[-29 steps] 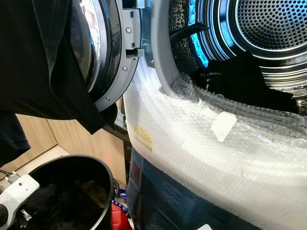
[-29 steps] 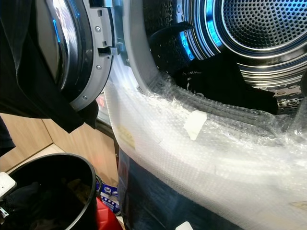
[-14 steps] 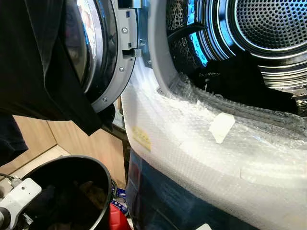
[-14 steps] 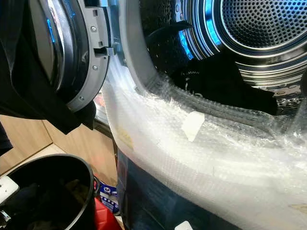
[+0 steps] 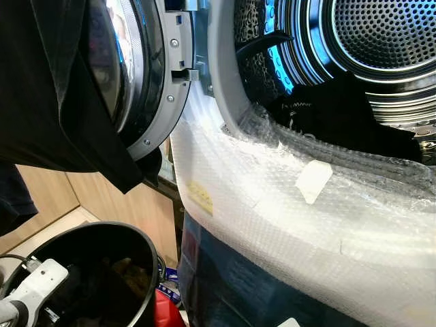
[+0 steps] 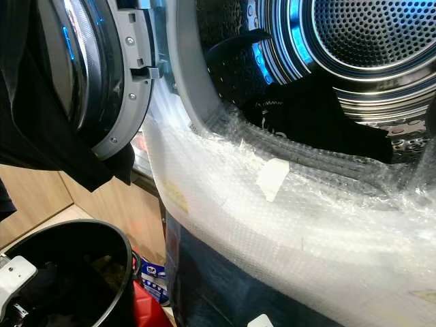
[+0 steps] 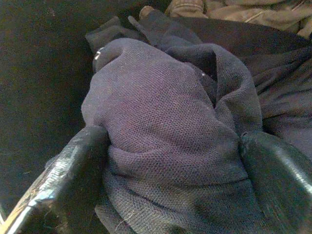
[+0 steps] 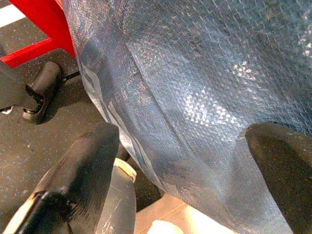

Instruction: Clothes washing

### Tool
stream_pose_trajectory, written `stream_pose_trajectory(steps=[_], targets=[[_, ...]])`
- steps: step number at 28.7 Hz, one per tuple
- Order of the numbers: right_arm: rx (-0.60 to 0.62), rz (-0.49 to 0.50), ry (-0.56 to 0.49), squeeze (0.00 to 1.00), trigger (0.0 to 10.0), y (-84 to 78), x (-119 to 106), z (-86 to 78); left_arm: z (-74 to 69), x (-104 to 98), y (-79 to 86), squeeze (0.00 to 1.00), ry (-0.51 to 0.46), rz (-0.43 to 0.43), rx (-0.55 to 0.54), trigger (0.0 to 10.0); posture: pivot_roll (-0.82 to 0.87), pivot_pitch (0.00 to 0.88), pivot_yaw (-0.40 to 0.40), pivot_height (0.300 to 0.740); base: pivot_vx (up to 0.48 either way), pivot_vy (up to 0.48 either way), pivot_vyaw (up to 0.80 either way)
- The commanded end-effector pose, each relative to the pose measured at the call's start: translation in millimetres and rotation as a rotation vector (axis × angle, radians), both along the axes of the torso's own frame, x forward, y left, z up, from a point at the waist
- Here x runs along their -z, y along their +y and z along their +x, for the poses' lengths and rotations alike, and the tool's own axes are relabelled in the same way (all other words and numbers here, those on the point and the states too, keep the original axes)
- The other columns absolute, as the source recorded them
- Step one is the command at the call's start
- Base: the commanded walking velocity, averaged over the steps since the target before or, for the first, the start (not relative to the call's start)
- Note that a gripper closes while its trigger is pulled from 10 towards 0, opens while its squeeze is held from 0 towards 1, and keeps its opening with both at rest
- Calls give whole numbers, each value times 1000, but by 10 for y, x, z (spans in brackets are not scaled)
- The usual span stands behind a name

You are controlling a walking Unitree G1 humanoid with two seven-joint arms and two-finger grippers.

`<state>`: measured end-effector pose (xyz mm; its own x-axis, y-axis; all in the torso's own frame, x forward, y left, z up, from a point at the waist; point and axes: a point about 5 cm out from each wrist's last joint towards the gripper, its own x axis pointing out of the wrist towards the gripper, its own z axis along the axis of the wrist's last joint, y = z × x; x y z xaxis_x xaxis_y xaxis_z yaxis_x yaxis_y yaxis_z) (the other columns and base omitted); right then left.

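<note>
The washing machine's drum (image 5: 381, 41) stands open, and a black garment (image 5: 340, 116) lies inside at its lower lip. Another black garment (image 5: 48, 88) hangs over the open door (image 5: 153, 75). Lower left is a black bucket (image 5: 146, 248) holding dark clothes. My left arm's white wrist (image 5: 37, 283) reaches into it. In the left wrist view my left gripper (image 7: 170, 161) is open around a bunched dark navy garment (image 7: 161, 117), one finger on each side. My right gripper (image 8: 180, 161) is open, low beside the machine's wrapped front.
Bubble wrap (image 5: 286, 204) covers the machine's front below the opening, with a white tape patch (image 5: 313, 180). A red object (image 5: 167, 310) sits on the floor between bucket and machine. Wooden panelling (image 5: 102, 197) stands behind the bucket. A tan garment (image 7: 243, 9) lies deeper in the bucket.
My left wrist has shifted a little to the right and down inside the bucket. The view has drifted slightly; the machine and hanging garment stay put.
</note>
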<state>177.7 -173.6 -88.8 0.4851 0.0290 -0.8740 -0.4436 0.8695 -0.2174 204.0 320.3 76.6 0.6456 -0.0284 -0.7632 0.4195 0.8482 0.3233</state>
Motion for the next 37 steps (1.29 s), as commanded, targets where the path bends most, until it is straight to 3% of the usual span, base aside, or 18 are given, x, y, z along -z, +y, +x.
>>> stream_pose_trajectory(steps=[1,7,8,9,18,30,37], targets=[[0,6,-8,0,10000,2,-5,8,-5,11,26,0,11,2,-16,10000,235,0,-13,740,0,0,0],[-3,6,-6,0,10000,4,-2,2,9,24,25,0,12,-8,-22,10000,231,0,-9,740,0,0,0],[-4,8,-6,0,10000,10,-3,6,15,24,21,0,12,-13,-22,1647,231,0,-9,740,0,0,0],[-7,8,-7,0,10000,16,-5,11,26,28,17,0,10,-12,-18,0,236,0,-10,740,0,0,0],[8,14,-10,0,10000,22,-10,26,66,39,4,0,-4,-12,-30,0,235,0,-6,740,0,0,0],[-5,10,10,0,10000,-1,6,-14,71,22,-86,0,-14,-72,-18,0,248,0,-14,740,0,0,0],[21,16,-12,0,10000,-27,-36,72,54,14,-198,0,-11,-126,7,0,249,0,-16,740,0,0,0]])
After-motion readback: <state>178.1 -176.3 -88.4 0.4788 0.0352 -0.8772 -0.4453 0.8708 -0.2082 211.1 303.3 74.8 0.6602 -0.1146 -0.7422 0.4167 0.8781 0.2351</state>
